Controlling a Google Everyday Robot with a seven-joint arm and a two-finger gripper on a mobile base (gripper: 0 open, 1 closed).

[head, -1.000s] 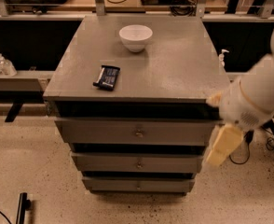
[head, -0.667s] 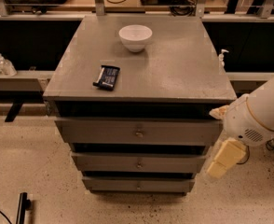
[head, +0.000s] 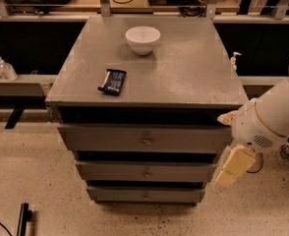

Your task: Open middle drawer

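The middle drawer (head: 184,172) is the second of three stacked grey fronts in a grey cabinet and has a small round metal knob (head: 146,173). It sits pushed in, like the top drawer (head: 100,139) and the bottom drawer (head: 115,194). My gripper (head: 235,166) is cream-coloured and hangs pointing down from the white arm (head: 270,122), just off the cabinet's right side. It is level with the middle drawer's right end and well to the right of the knob. It holds nothing that I can see.
On the cabinet top (head: 184,73) stand a white bowl (head: 143,39) at the back and a dark flat packet (head: 112,81) at the front left. Shelving with cables runs behind. A black object (head: 22,218) lies on the speckled floor at the lower left.
The arm has dropped lower and drawn a little to the right, taking the gripper down from top-drawer level to middle-drawer level. The drawers have not moved.
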